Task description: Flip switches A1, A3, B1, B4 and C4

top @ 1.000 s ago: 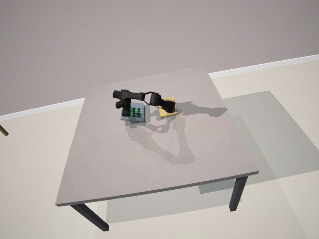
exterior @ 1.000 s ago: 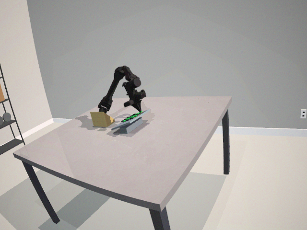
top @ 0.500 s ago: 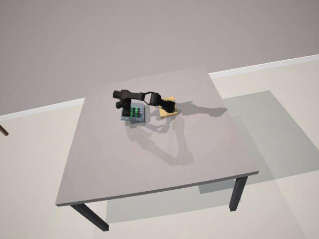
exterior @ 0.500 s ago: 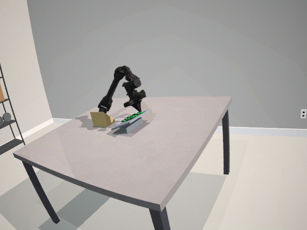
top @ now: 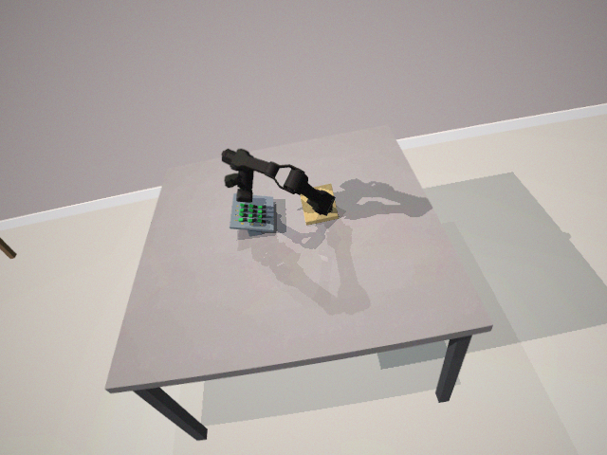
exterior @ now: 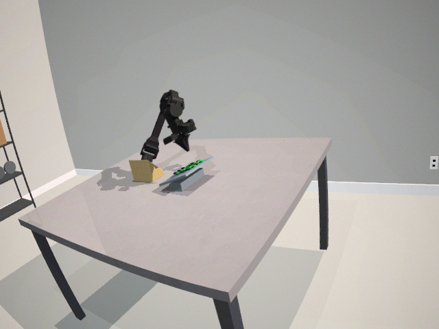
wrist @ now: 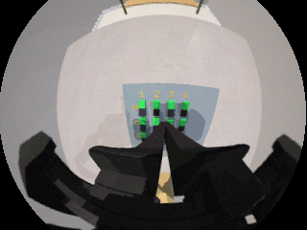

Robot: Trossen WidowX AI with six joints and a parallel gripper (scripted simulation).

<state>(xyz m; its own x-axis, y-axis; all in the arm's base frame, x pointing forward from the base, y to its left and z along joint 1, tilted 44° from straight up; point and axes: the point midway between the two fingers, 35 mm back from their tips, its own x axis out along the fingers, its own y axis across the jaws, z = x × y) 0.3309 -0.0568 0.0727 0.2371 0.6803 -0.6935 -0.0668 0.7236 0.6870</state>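
The tilted blue-grey switch panel (top: pixel 268 201) (exterior: pixel 210 159) (wrist: pixel 206 98) carries rows of green and black switches. My gripper (top: pixel 244 199) (exterior: pixel 188 150) (wrist: pixel 164 125) is shut and empty, its tips raised above the panel with a gap showing in the exterior view. In the wrist view, switches A1 (wrist: pixel 142 105), A3 (wrist: pixel 171 106) and the A4 switch (wrist: pixel 185 106) show green at their far ends. B2 (wrist: pixel 143 123) and B4 (wrist: pixel 182 124) show green too. The tips cover the near side of B3 and row C beyond C1 (wrist: pixel 143 135); C4 is hidden. Which ends are raised is too small to tell.
The arm's base stands at a yellow wedge-shaped block (top: pixel 313 218) (exterior: pixel 140 171) beside the panel's near side. Both are on the grey-pink table (top: pixel 294 337) (exterior: pixel 212 226). The arm's shadows fall across the tabletop.
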